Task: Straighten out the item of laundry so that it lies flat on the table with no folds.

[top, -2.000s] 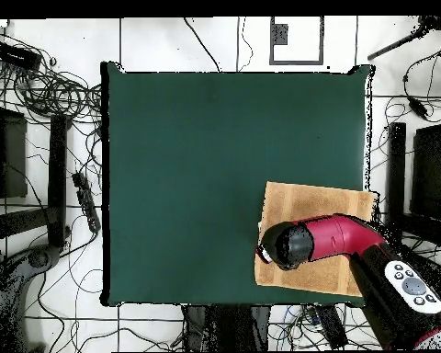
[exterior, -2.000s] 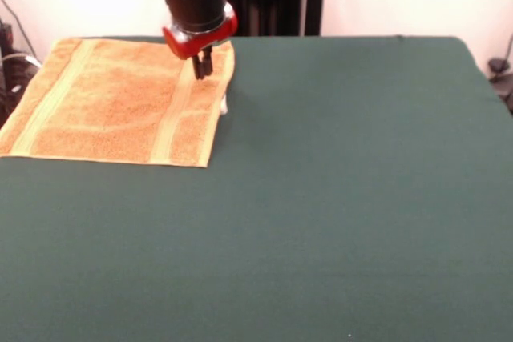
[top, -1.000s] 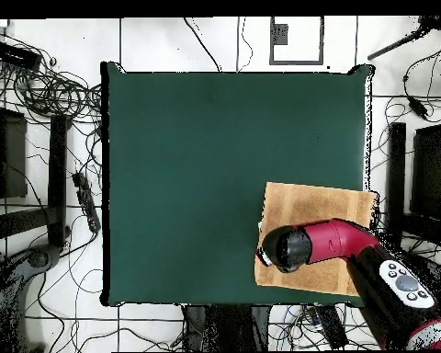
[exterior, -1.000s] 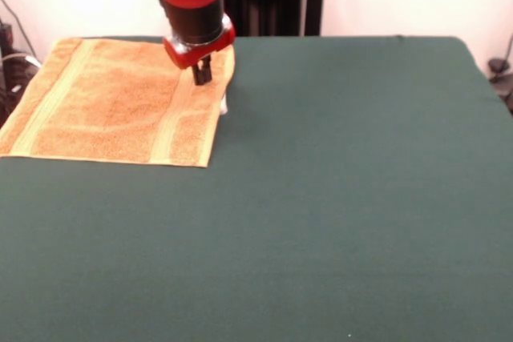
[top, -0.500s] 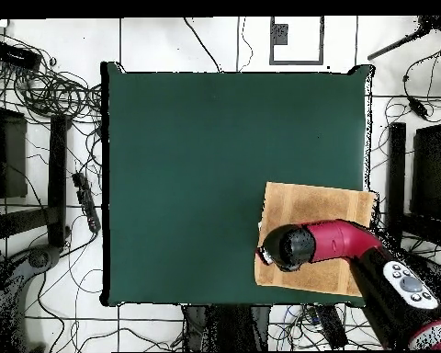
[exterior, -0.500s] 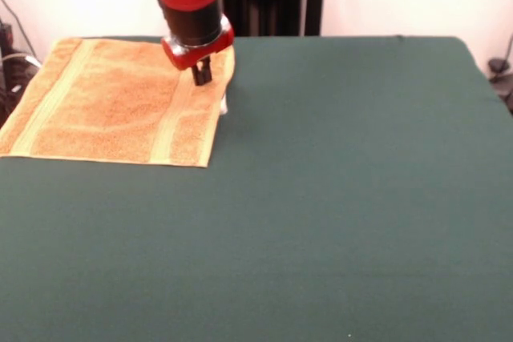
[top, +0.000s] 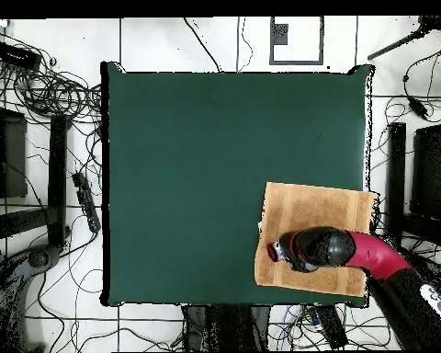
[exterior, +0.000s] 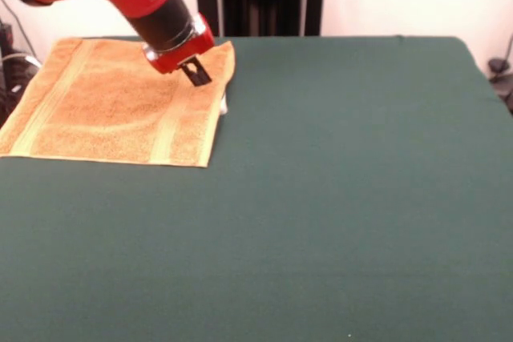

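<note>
Towel [exterior: 112, 106] flat at table [exterior: 337, 198] corner — claw [exterior: 196, 77] tilted above it, opening unclear.

One orange-tan towel [exterior: 120, 102] with two paler bands and one small white tag [exterior: 224, 105]; one green worktop [exterior: 337, 198]; one red and black arm with one gripper [exterior: 195, 76].

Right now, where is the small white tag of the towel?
In the front view the white tag sticks out from the towel's right edge onto the table, just below and right of the hand.
</note>
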